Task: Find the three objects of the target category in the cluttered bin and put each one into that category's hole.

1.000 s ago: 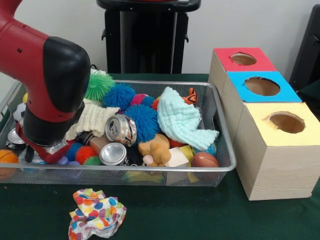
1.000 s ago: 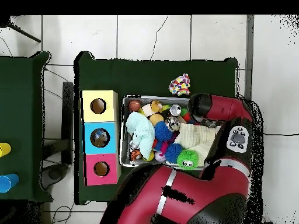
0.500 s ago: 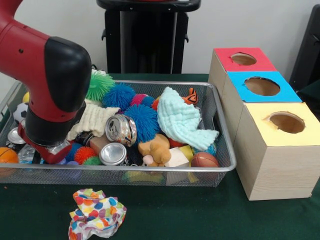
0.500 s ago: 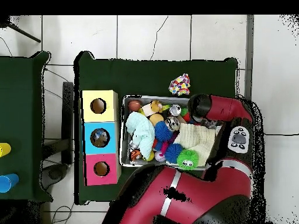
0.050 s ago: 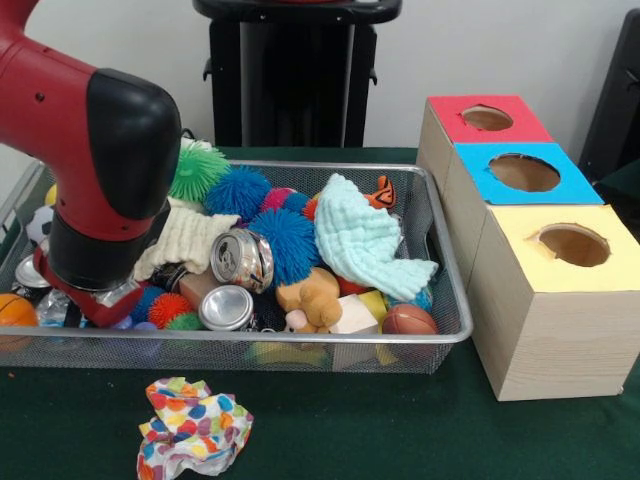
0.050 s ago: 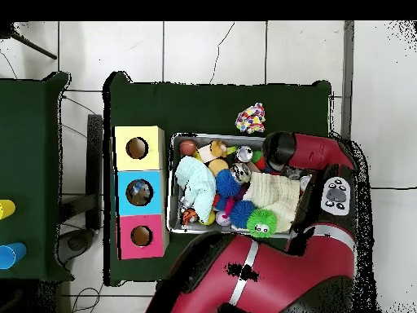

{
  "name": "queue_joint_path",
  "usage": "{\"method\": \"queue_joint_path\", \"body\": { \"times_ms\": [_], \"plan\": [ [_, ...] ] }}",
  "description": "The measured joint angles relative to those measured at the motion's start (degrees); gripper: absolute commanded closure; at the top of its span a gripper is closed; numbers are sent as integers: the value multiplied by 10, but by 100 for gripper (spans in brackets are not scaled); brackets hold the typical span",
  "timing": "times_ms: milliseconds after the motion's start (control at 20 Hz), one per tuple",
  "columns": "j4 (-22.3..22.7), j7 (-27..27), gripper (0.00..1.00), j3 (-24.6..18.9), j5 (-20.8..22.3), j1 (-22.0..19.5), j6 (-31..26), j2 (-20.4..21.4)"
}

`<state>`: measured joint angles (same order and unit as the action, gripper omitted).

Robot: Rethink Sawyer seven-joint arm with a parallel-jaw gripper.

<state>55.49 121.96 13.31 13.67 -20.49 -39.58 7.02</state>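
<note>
A wire mesh bin (image 5: 440, 262) holds a jumble of things. Among them are two crushed cans (image 5: 243, 260) (image 5: 226, 307), blue spiky balls (image 5: 283, 243), a green spiky ball (image 5: 199, 172), a mint cloth (image 5: 365, 243), a cream cloth (image 5: 188, 240), a tan plush toy (image 5: 312, 296) and a small brown ball (image 5: 408, 320). My gripper (image 5: 90, 305) is low inside the bin's left end, mostly hidden by the arm's wrist. In the overhead view the arm (image 6: 303, 153) covers that end of the bin (image 6: 173, 186).
Three wooden boxes stand in a row beside the bin, each with a round hole: red top (image 5: 487, 118), blue top (image 5: 524, 172), yellow top (image 5: 574, 245). A crumpled multicoloured cloth (image 5: 193, 425) lies on the green table in front of the bin. An orange ball (image 5: 14, 312) sits at the bin's left.
The arm's wrist shifted slightly back and forth at the bin's left end. Nothing has visibly been lifted or moved out.
</note>
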Motion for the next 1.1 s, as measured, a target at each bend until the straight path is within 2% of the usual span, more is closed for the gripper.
{"method": "queue_joint_path", "body": {
  "times_ms": [200,450,1100],
  "plan": [
    [10,0,100,-4,3,0,15,8],
    [45,0,100,-16,3,-4,47,33],
    [83,0,100,-61,3,-23,48,94]
  ]
}}
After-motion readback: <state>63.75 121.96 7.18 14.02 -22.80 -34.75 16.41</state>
